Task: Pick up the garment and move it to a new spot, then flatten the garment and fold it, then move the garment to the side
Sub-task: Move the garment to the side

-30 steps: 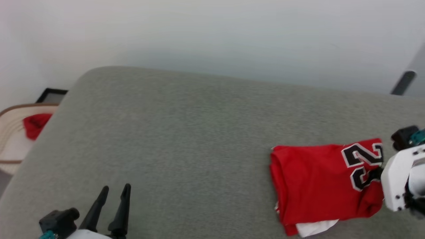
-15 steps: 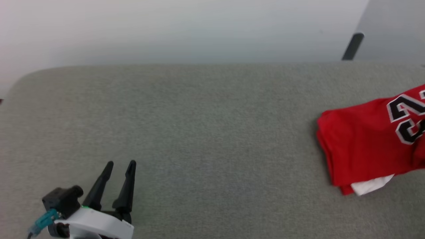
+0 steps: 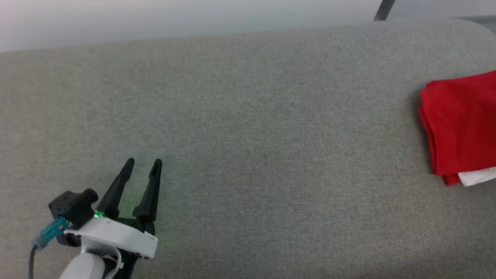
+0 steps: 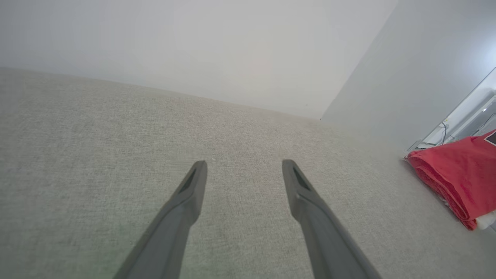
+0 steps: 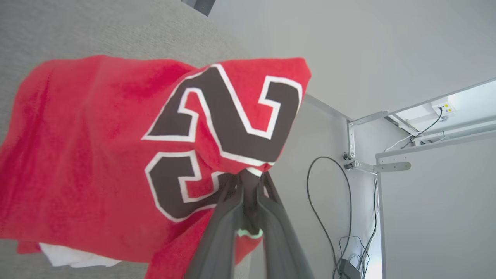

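The garment (image 3: 461, 124), a folded red jersey with a white sleeve edge poking out below, lies on the grey cushioned surface (image 3: 248, 116) at the far right, cut by the head view's edge. In the right wrist view my right gripper (image 5: 250, 176) is shut on a pinch of the garment (image 5: 97, 155) just under the black white-outlined number. My left gripper (image 3: 143, 162) is open at the lower left, far from the cloth. In the left wrist view the left gripper (image 4: 244, 164) hovers over bare fabric, with the garment (image 4: 457, 174) off to the right.
A pale wall runs behind the surface. A dark leg-like bar (image 3: 383, 9) stands behind the surface's far edge, left of the rounded far right corner. Beyond the garment, the right wrist view shows a metal bracket (image 5: 372, 166) and hanging black cables (image 5: 329, 186).
The head camera has turned, so the whole picture shifted: the basket at the left and the right forearm left the view, and the garment now sits at the right edge. The left gripper stays open.
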